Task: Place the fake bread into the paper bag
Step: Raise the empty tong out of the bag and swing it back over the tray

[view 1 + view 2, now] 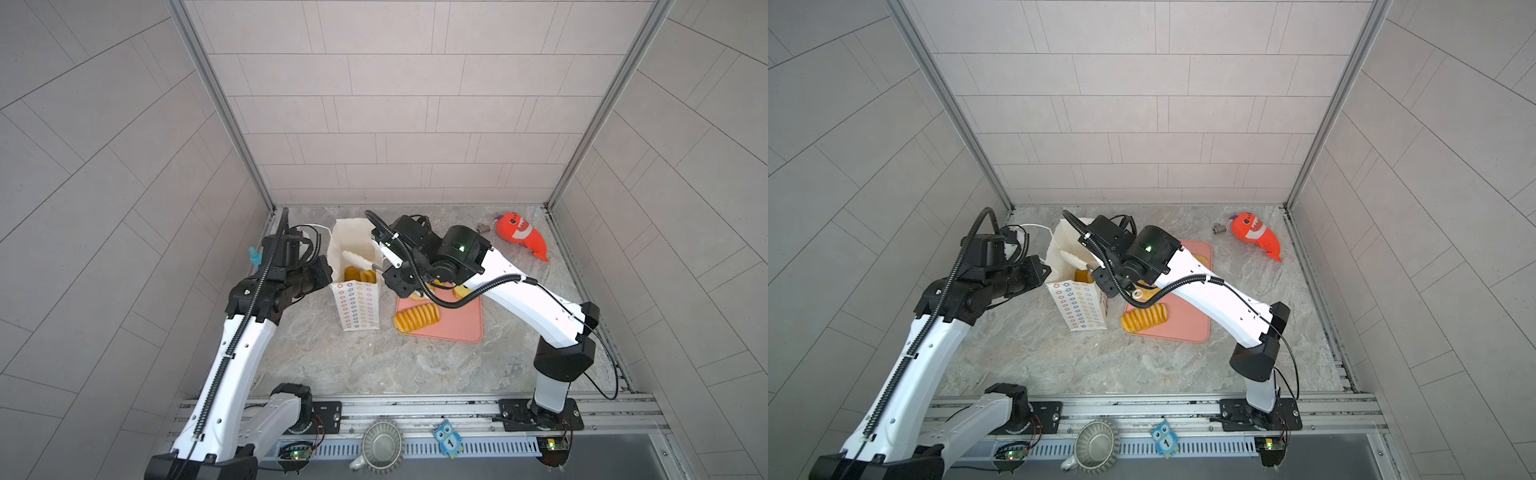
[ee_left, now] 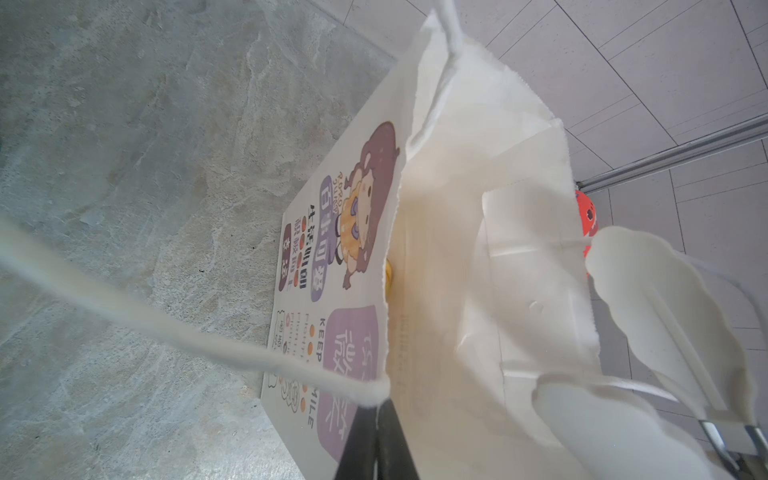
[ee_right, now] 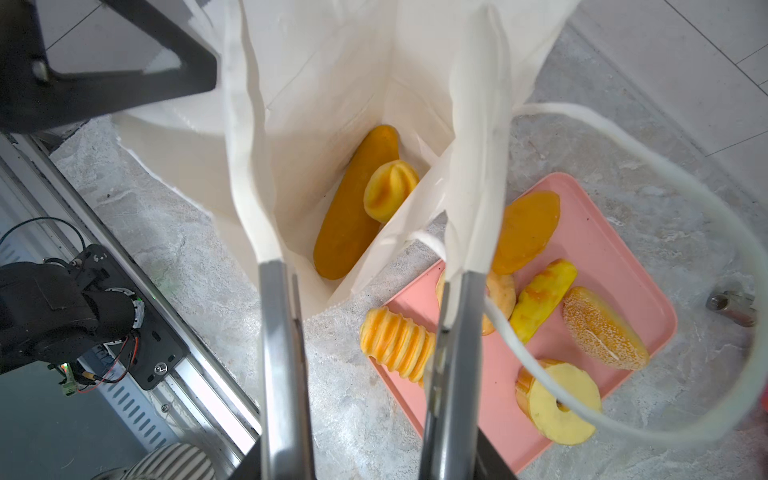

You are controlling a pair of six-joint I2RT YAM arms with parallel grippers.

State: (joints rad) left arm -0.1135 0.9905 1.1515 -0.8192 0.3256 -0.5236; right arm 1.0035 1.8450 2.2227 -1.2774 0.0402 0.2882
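Observation:
The white paper bag (image 1: pixel 359 309) (image 1: pixel 1081 309) stands open left of the pink tray (image 1: pixel 457 328). My left gripper (image 1: pixel 326 270) (image 2: pixel 376 415) is shut on the bag's rim beside a cord handle. My right gripper (image 1: pixel 357 259) (image 3: pixel 361 83) hangs open over the bag's mouth, nothing between its white pads (image 2: pixel 665 311). Inside the bag lie an oval loaf (image 3: pixel 353 208) and a small ridged roll (image 3: pixel 390 189). On the tray (image 3: pixel 590 249) rest more fake bread: a ridged roll (image 1: pixel 417 318) (image 3: pixel 397 345), an oval loaf (image 3: pixel 525 230), a ring doughnut (image 3: pixel 559 403) and a sprinkled bun (image 3: pixel 604 328).
An orange-red plush fish (image 1: pixel 521 235) (image 1: pixel 1256 235) lies at the back right, with a small metal piece (image 3: pixel 731 307) near it. A ribbed cup (image 1: pixel 382 446) and an owl tag (image 1: pixel 448 442) sit on the front rail. Grey walls close in three sides.

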